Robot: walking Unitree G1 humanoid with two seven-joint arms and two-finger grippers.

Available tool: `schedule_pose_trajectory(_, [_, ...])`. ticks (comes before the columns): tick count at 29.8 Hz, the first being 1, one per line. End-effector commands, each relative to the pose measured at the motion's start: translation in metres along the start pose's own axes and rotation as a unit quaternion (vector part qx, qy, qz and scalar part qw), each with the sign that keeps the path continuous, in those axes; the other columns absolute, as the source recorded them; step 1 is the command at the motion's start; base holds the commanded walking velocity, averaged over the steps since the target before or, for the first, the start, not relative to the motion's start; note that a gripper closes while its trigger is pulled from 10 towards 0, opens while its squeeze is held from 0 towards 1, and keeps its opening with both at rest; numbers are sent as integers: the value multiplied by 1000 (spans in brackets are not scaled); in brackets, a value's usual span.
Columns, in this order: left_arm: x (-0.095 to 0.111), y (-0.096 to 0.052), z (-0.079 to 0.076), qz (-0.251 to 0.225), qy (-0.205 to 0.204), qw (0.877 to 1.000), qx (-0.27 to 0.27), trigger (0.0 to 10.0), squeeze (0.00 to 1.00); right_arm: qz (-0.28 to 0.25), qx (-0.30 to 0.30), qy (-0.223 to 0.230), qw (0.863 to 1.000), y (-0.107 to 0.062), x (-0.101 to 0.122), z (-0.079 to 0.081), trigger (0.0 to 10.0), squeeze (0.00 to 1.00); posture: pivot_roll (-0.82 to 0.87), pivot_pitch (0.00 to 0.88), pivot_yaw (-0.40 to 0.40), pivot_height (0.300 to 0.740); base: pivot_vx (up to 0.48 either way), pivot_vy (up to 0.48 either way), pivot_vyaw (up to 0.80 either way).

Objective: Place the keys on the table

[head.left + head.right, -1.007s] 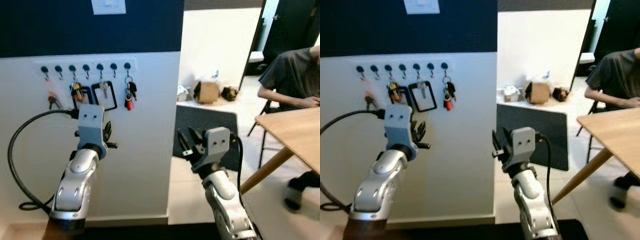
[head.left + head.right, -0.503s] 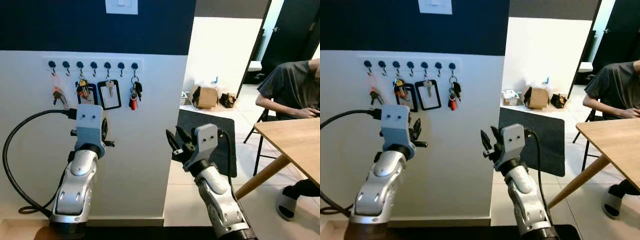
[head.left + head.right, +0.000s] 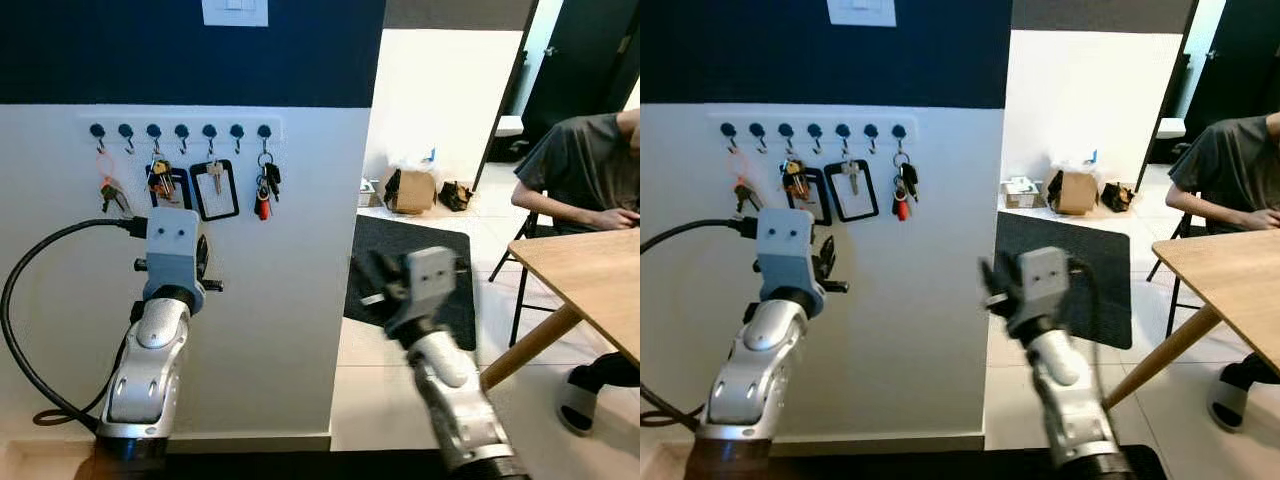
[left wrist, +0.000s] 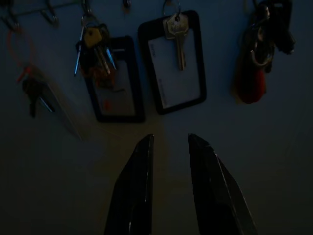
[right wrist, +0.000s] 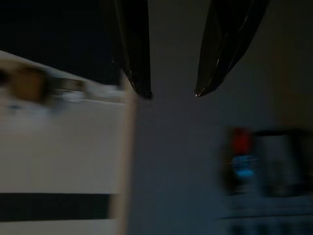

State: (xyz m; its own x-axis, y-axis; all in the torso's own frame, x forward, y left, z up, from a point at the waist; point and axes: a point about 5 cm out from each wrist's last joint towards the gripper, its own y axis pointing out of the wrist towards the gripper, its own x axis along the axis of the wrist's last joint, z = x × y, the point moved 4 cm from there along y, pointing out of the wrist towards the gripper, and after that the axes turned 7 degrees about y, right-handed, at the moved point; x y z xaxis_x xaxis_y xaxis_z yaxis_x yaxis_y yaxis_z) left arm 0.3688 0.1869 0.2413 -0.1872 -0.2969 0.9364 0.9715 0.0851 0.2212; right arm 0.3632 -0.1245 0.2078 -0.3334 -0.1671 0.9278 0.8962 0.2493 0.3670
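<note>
Currently, 7 hooks (image 3: pixel 180 131) line a white wall panel (image 3: pixel 280 300). 4 key sets hang there: a bunch on a red loop (image 3: pixel 108 190), a bunch with a yellow key over a black tag (image 3: pixel 161 180), a single silver key over a second black tag (image 3: pixel 215 178), and the keys with a red fob (image 3: pixel 263 187).

Left gripper (image 4: pixel 168 139) is raised just below the 2 black tags, pointing at the wall, fingers narrowly parted, holding nothing. Right gripper (image 5: pixel 171 93) is raised beside the panel's edge, blurred, fingers apart, holding nothing.

A wooden table (image 3: pixel 590 275) stands at far right, well apart from the hooks, with a seated person (image 3: pixel 580 165) behind it.
</note>
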Motion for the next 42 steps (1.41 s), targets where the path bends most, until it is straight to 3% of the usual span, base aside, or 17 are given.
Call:
schedule_pose_trajectory(1, [2,3,-2,-9,16,1000,-6,10000,0,1,-13,-1,1000,-4,-2,-4,10000,0,66,42,64,740,0,0,0])
schedule_pose_trajectory(12, [0,16,-7,3,-6,999,-33,10000,0,-12,-3,3,1000,-4,6,7,10000,0,42,65,83,740,0,0,0])
schedule_pose_trajectory(18, [-3,26,-1,14,-11,1000,-12,10000,0,-26,3,5,1000,2,16,11,10000,0,35,98,71,740,0,0,0])
schedule_pose_trajectory(21, [8,37,-1,1,-23,1000,-10,10000,0,-30,9,5,999,4,20,15,10000,0,36,103,70,740,0,0,0])
schedule_pose_trajectory(24, [36,53,-7,-34,-33,998,-32,10000,0,-33,15,6,999,6,23,18,10000,0,33,116,71,740,0,0,0])
schedule_pose_trajectory(29, [61,62,-18,-61,-58,994,-63,10000,0,-41,7,7,999,7,27,17,10000,0,28,131,81,740,0,0,0])
schedule_pose_trajectory(36, [78,77,-32,-79,-57,992,-77,10000,0,-47,3,8,999,7,34,17,10000,0,17,145,83,740,0,0,0])
schedule_pose_trajectory(42, [82,90,-26,-78,-58,994,-55,10000,0,-46,2,7,999,4,35,18,10000,0,-6,158,92,740,0,0,0])
